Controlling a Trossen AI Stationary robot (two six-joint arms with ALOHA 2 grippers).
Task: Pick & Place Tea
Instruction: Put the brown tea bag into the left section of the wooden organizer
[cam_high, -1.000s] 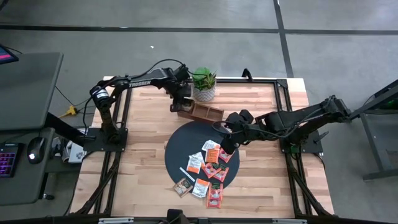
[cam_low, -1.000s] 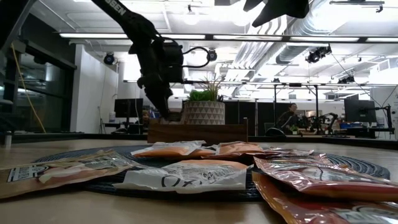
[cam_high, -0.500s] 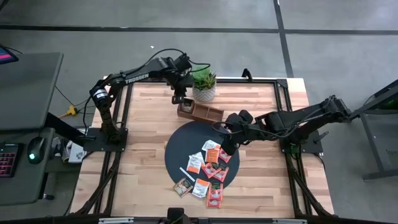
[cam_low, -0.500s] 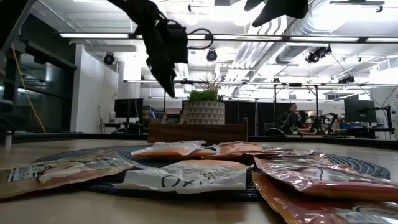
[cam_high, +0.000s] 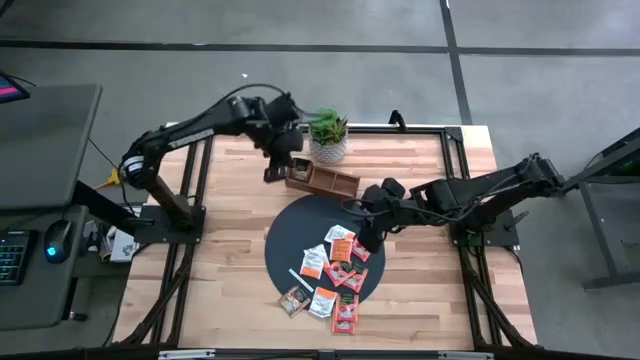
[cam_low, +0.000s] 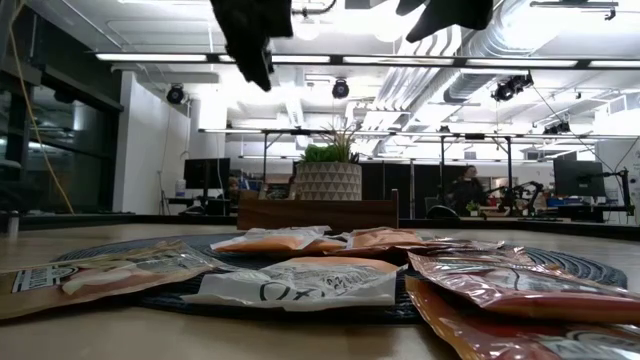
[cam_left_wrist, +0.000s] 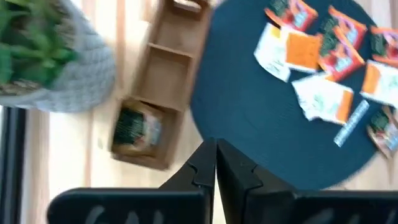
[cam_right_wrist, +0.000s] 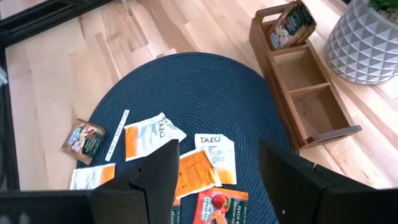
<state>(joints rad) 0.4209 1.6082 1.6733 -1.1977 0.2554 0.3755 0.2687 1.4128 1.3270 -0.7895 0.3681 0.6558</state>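
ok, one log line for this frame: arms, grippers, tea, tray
left gripper shut, above tray | right gripper open, over mat | one sachet in tray end slot | other sachets on mat

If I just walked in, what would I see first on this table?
Probably the big dark round mat in the middle, with a heap of small orange, white and tan tea sachets on its near side. The right gripper hangs open above that heap. Behind the mat, a wooden tray holds one sachet in its end compartment, beside a potted plant.
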